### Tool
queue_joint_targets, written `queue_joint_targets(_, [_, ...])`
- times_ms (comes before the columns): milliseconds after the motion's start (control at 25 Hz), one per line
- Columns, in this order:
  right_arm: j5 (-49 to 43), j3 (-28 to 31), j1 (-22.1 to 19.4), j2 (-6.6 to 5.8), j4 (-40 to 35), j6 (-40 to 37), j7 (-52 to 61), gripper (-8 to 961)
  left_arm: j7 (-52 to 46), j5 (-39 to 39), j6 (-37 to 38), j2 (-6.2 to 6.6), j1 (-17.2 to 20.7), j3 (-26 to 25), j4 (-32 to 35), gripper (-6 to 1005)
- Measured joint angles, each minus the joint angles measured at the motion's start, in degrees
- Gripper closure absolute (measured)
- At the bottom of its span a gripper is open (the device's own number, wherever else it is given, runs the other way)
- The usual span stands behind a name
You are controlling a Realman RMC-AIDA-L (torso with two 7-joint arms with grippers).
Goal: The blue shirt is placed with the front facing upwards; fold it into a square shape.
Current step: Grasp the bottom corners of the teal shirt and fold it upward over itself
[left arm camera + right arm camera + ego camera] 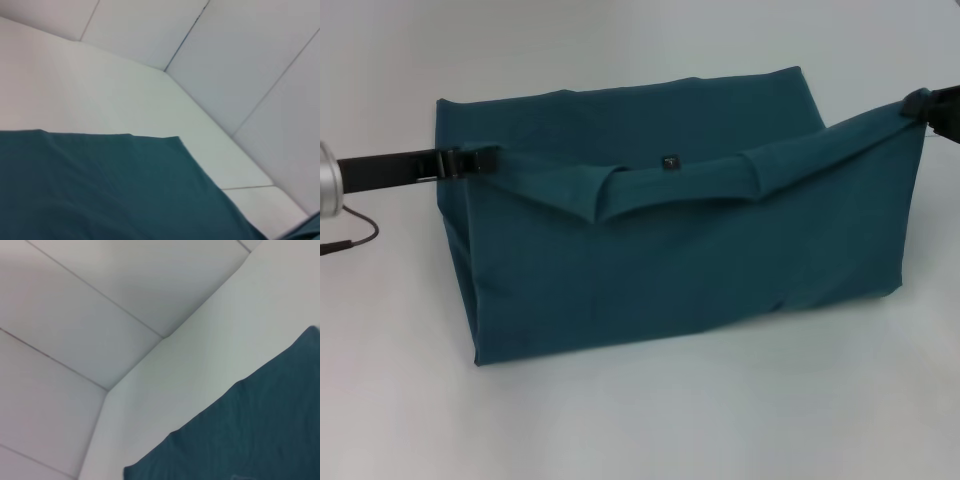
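Blue shirt [660, 270] lies mid-surface [640, 430], already narrowed to a wide band; no chest print shows, only plain teal, with the collar and its small dark tag [669, 161] along the lifted edge.

Left hand [485, 160] pinches the shirt's left upper corner. Right hand [918, 103] pinches the right upper corner, which is raised clear of the surface (right side sits visibly higher than left). Both hands pressed together on cloth, as far as the head view shows; the wrist views show no fingers, only teal fabric against the white surface and walls.

Between the hands the collar edge sags and curls forward over the body of the shirt. A back layer stands behind it.

Progress, as judged: sleeves and sides look tucked in, so the lengthwise folds seem done. A cross fold is under way, collar end being carried over the rest. Left: lay it down, release, and perhaps one more fold to reach a square.
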Motion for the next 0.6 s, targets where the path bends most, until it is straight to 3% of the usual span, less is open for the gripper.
queue_joint_targets(600, [0.0, -3.0, 3.6, -0.58, 5.3, 13.3, -3.3, 921, 3.1, 0.1, -11.2, 0.17, -4.0, 3.1, 4.9, 940])
